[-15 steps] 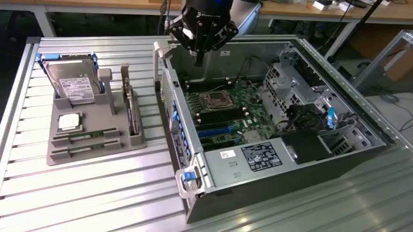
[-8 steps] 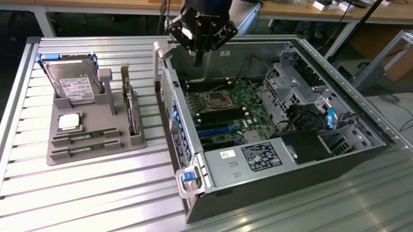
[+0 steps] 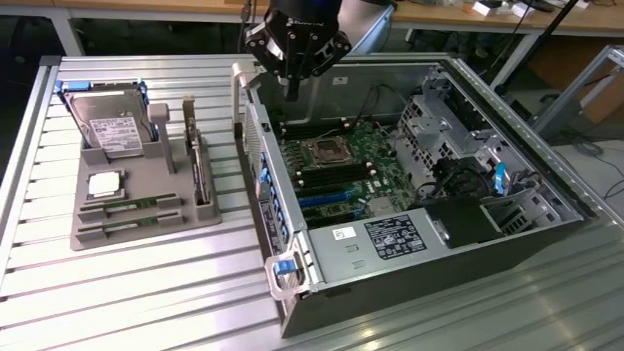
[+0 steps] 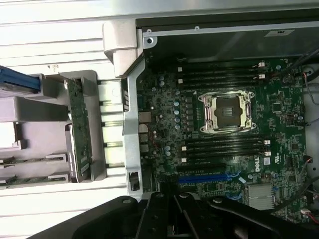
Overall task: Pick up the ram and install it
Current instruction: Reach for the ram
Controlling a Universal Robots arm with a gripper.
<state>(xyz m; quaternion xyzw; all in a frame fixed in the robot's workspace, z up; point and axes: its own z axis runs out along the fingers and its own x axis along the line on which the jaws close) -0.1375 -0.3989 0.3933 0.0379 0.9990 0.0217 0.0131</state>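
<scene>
An open computer case (image 3: pixel 439 289) lies on a slatted table (image 3: pixel 146 300) with its motherboard (image 3: pixel 351 172) exposed inside. Beside the case sits a grey tray (image 3: pixel 137 172), holding a hard drive (image 3: pixel 115 130) and a processor chip (image 3: pixel 105 184).

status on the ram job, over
Gripper shut, empty, above the open case. Ram untouched, on edge in the grey tray beside the case. Case side wall stands between tray and motherboard.

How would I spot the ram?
Find the grey tray on the exterior view's left of the open computer case. At its near end, beside the silver processor chip, stand two ram sticks: long, thin, green, on edge in their slots, like the larger green board.
</scene>
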